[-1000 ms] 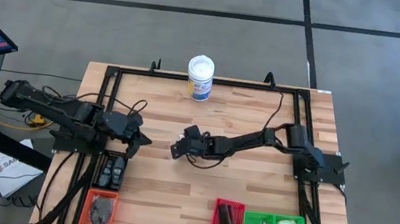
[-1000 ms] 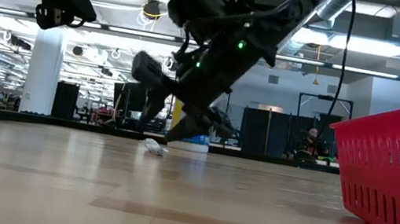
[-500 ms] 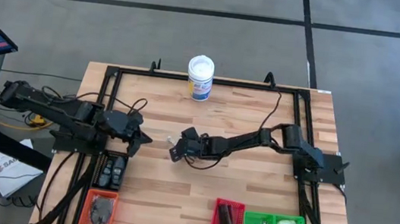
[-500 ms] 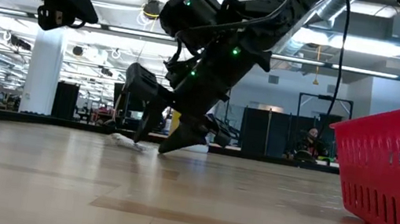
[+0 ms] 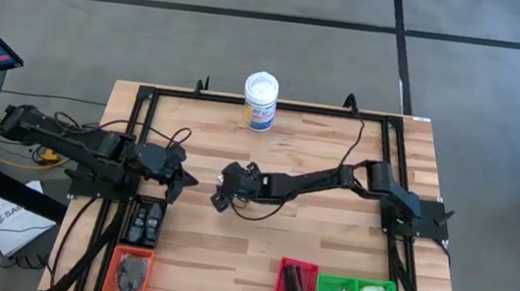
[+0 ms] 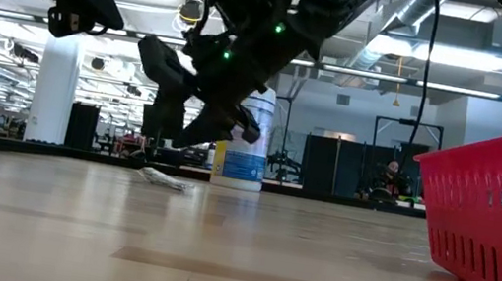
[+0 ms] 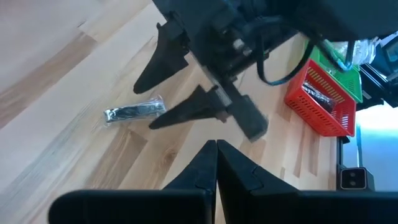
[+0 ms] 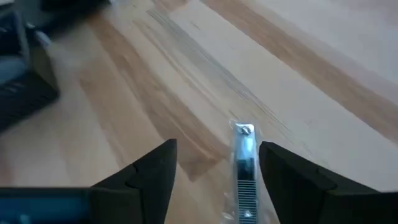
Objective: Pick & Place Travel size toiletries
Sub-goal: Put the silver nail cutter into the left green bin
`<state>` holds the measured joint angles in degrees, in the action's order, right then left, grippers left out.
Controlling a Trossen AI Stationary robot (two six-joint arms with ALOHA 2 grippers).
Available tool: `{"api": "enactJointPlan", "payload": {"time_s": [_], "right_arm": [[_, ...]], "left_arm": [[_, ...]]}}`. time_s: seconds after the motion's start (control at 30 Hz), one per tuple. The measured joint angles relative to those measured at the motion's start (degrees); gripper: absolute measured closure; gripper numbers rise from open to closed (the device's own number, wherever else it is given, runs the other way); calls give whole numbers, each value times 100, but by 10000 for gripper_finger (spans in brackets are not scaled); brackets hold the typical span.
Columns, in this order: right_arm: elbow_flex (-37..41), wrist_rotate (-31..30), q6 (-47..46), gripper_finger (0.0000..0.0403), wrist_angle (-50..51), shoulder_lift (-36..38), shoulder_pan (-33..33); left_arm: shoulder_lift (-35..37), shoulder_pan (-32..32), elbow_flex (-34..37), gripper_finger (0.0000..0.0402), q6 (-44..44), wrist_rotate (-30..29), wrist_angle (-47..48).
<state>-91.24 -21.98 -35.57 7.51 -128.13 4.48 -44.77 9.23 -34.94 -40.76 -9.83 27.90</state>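
Light wooden slatted table [image 5: 307,251], white blue-labelled tub [image 5: 259,101] at twelve o'clock, clear packet [image 6: 165,180] near centre, trays toward five and seven o'clock.

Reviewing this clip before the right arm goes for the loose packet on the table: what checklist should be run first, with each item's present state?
1. Right gripper open: ok, fingers spread wide.
2. Packet between the fingers: ok, it lies flat on the table in the gap, in the right wrist view.
3. Gripper down at the packet: not ok, in the low view it hangs above the packet.
4. Packet free of neighbours: ok, bare wood around it in the left wrist view.
5. Left gripper out of the way: ok, shut, at the table's left edge.
6. Which tray it belongs in: cannot tell.
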Motion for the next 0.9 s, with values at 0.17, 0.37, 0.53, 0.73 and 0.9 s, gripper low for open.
{"api": "enactJointPlan", "payload": {"time_s": [0.17, 0.37, 0.53, 0.73, 0.9], "right_arm": [[2, -11, -284, 164, 199, -79, -110], [0, -22, -150, 148, 187, -73, -259], [0, 248, -131, 147, 191, -71, -319], [0, 247, 284, 147, 188, -71, -234], [0, 250, 318, 147, 196, -71, -280]], "left_arm": [[0, 0, -1, 402, -8, -46, -5], [0, 0, 0, 402, -19, -67, -5], [0, 0, -2, 402, -22, -80, -6], [0, -117, -2, 402, -18, -81, -5], [0, -270, -1, 402, -6, -82, -7]]}}
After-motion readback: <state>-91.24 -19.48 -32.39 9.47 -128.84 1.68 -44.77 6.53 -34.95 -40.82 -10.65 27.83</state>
